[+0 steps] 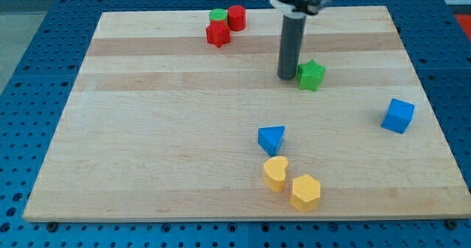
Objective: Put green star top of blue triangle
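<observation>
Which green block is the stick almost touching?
The green star. My tip sits right at its left side. The other green block is round and far off at the view's top, huddled with the two red blocks.

The wooden board [147, 130] carries a tight cluster near its top edge: a red cylinder [236, 17], a green cylinder [218, 15] touching it on the view's left, and a red block [218, 34], possibly a star, just below. A blue cube [398, 115] sits by the board's right edge. Near the bottom edge, a yellow heart [276, 173] sits close to a yellow hexagon [305, 192].
</observation>
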